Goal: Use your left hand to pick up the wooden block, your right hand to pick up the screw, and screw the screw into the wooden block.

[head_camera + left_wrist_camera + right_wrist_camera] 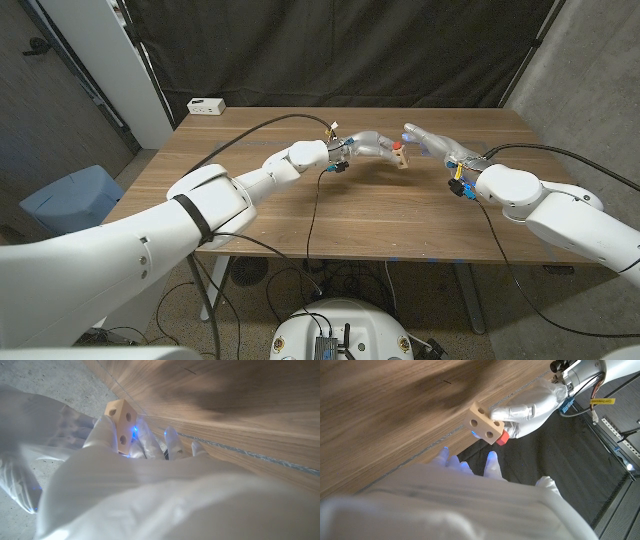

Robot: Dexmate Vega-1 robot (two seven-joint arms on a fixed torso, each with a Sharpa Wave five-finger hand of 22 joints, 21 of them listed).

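The wooden block [401, 158] is held up off the table [380, 215] by the left hand [368, 146], fingers clamped round it, roughly over the middle of the far half of the tabletop. A red bit, taken to be the screw [503, 436], can be seen right against the block's side in the right wrist view, next to the left hand's fingers (whether it's already seated in a hole can't be made out).

The right hand [432, 142] is reached toward the block from the other side, just beside it. Its fingertips [491, 456] look spread with nothing between them in its own wrist view, so it's probably holding nothing, though the head view is too small for that to be settled.

For the step in hand, judged to be the driving-in part: the block should be kept steady and level, the screw head pinched squarely, and the turning done in line with the hole so it isn't cocked sideways. Pushing hard could knock the block out of the left hand's grip.

Counted: one block, one screw, two holes visible on one face of the block, two robot hands. A white box [206, 105] is also sitting at the table's far left corner.
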